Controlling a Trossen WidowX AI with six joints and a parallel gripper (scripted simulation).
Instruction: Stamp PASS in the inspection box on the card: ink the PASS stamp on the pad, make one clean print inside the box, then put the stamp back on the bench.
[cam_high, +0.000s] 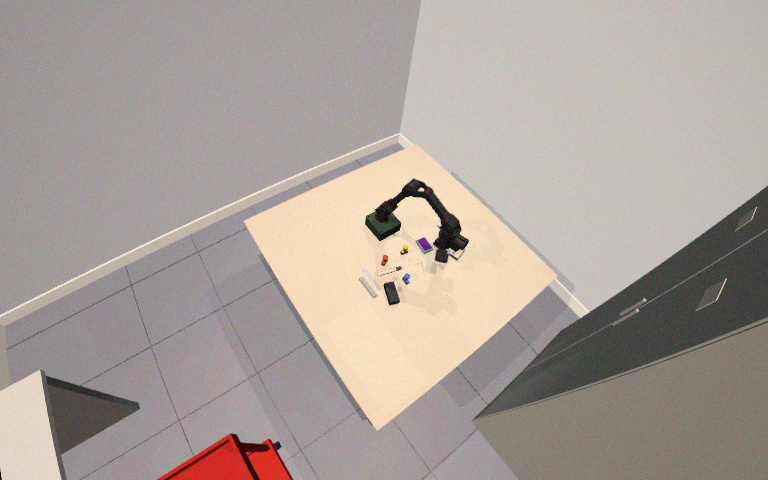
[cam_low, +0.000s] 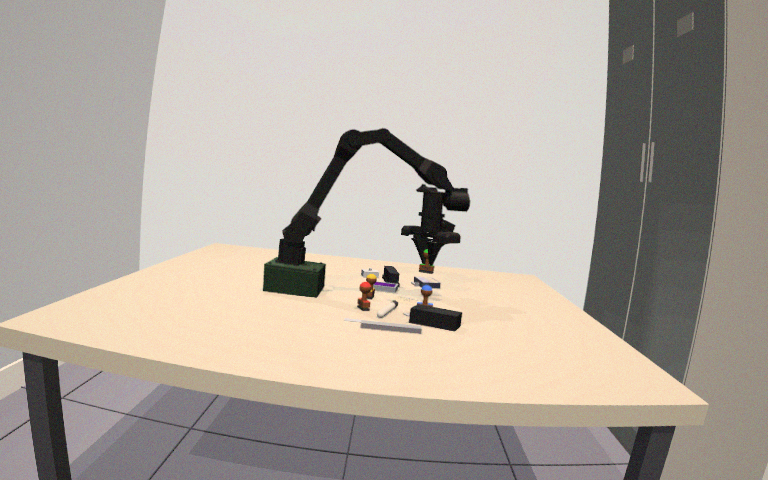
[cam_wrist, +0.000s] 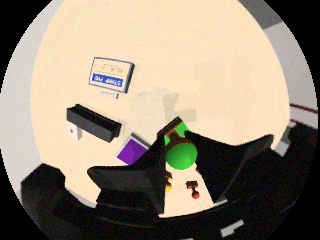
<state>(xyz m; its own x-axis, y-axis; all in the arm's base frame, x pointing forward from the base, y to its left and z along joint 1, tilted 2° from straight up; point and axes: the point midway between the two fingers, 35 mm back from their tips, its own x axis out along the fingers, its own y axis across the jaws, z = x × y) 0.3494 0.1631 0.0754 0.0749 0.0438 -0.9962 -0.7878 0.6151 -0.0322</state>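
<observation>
My gripper (cam_low: 427, 262) (cam_wrist: 174, 135) is shut on the green-knobbed stamp (cam_low: 426, 267) (cam_wrist: 181, 155) and holds it upright above the table. The stamp's lettering is not readable. The purple ink pad (cam_high: 424, 244) (cam_low: 385, 286) (cam_wrist: 132, 150) lies open, left of the fingers in the wrist view. The pale card (cam_high: 417, 264) is faint in the top view and hidden in the wrist view; I cannot tell whether its box bears a print.
A red stamp (cam_high: 384, 260) (cam_low: 364, 298), yellow stamp (cam_high: 404, 249) (cam_low: 370, 279) and blue stamp (cam_high: 406, 277) (cam_low: 426, 289) stand nearby. A black block (cam_high: 391, 293) (cam_low: 434, 317), marker (cam_high: 389, 271) and grey bar (cam_low: 390, 327) lie in front. A blue-and-white box (cam_wrist: 111, 74) and black holder (cam_wrist: 93, 122) are behind.
</observation>
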